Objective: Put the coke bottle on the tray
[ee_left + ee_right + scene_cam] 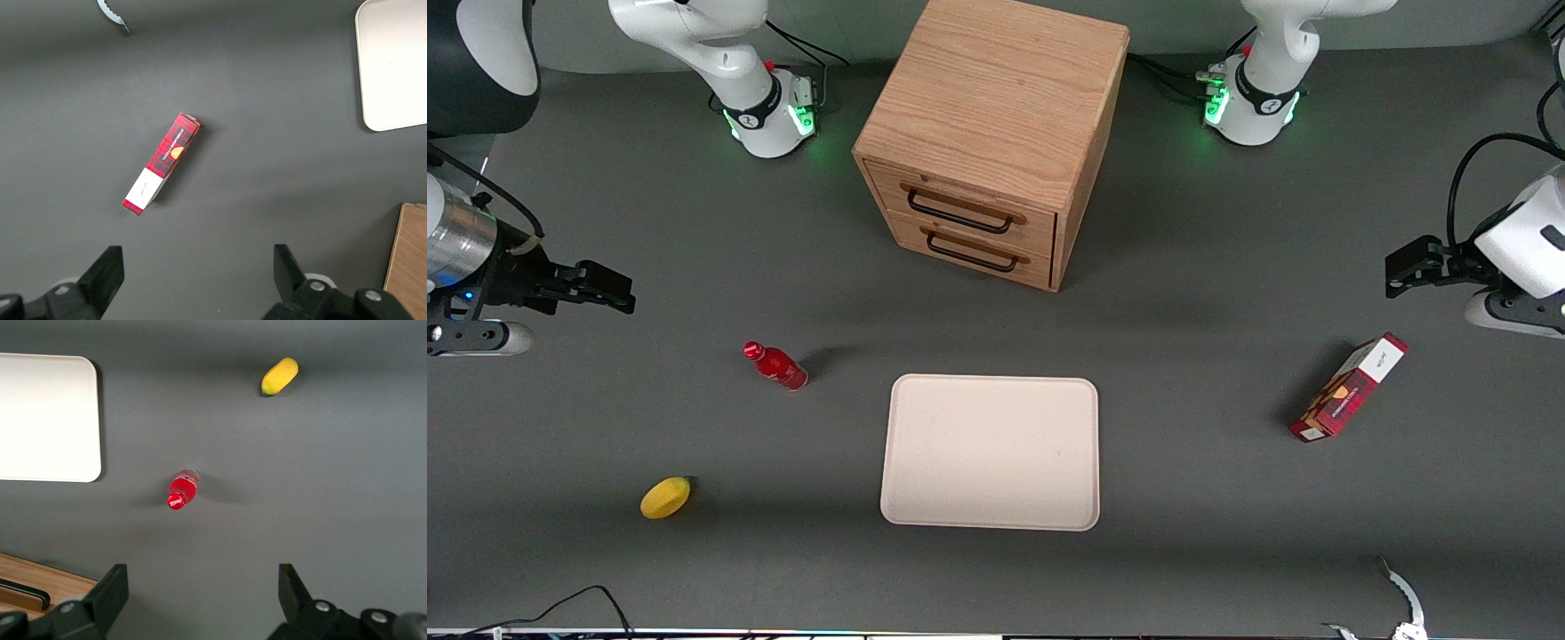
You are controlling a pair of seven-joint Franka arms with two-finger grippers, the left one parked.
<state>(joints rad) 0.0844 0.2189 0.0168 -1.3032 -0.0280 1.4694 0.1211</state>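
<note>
Standing upright on the table, the bottle [775, 365] sits at the tray's [991, 516] 10 o'clock; the gripper [618, 298] hovers wide open, well apart.

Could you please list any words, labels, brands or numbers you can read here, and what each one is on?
None can be read.
Coke bottle: white mark on the red cap, too small to read.
Red-and-white box: small print on the red part and on the white end, too blurred to read.
Tray, lemon, drawer cabinet: no text.
Gripper, open, away from the bottle: no text.
</note>
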